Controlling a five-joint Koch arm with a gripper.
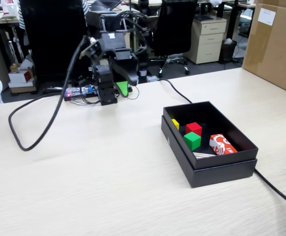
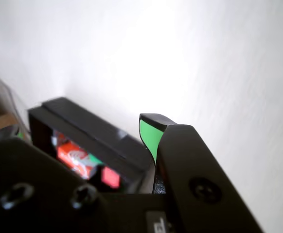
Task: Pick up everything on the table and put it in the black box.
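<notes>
Four small things inside the black box (image 1: 216, 169), all resting on its floor: red cube (image 1: 193, 128), green cube (image 1: 192, 140) just in front of it and touching or nearly so, a yellow block (image 1: 175, 123) at the left wall in the fixed view, and a red-and-white printed packet (image 1: 222, 144) to the right. White swirling print on the packet, too small to read. Shallow, rectangular, matte black cardboard for the box, with an inner tray nested inside an outer rim, sitting on the light beige wood-grain desk (image 1: 108, 187).

Folded back at the far edge of the desk, well apart from the box: black arm with pincer (image 1: 125, 84) pointing down, green pad on one finger. Only one green-faced tip clearly seen in either view, so open or closed cannot be told; nothing visibly gripped. White label on top of the arm, writing unreadable.

Blurred in the wrist view: box (image 2: 93, 131), packet (image 2: 73, 154) and red cube (image 2: 111, 177) inside it, green-faced fingertip (image 2: 151, 136) in the foreground.

Thick black cable (image 1: 40, 132) looped across the desk at left, another running past the box to the right. Large brown carton (image 1: 275, 44) with a white sticker at the upper right, text illegible.
</notes>
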